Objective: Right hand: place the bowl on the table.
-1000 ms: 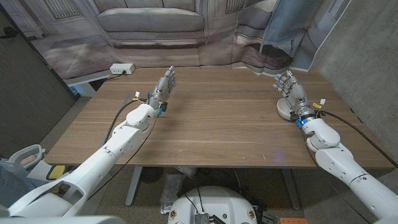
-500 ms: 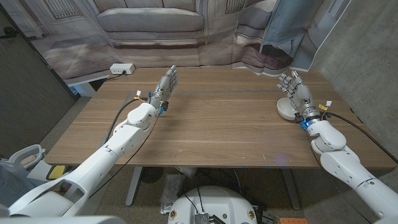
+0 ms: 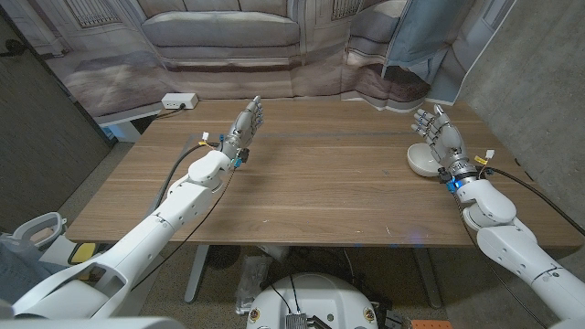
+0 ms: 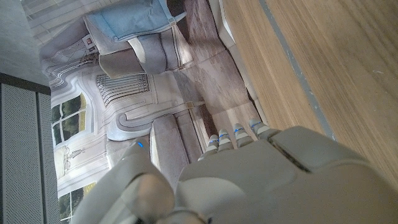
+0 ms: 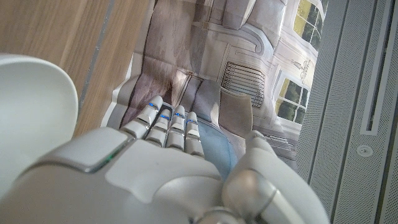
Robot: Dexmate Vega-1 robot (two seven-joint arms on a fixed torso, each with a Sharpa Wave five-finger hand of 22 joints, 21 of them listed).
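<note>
A white bowl (image 3: 422, 161) sits upright on the wooden table (image 3: 320, 174) near its right edge; part of its rim (image 5: 31, 118) also shows in the right wrist view. My right hand (image 3: 440, 132) stands just right of and behind the bowl, fingers straight and pointing level, holding nothing and apart from the bowl. From the wrist camera that hand (image 5: 155, 162) shows its palm side with fingers together. My left hand (image 3: 244, 125) stands on edge over the table's far left part, fingers extended, empty; its palm side shows in the left wrist view.
A white power strip (image 3: 179, 100) lies on the table's far left corner. A printed backdrop of a sofa (image 3: 228, 37) hangs behind the table. A concrete wall (image 3: 539, 82) rises on the right.
My right hand has moved slightly to the right. The bowl stays on the table. The left arm has moved slightly.
</note>
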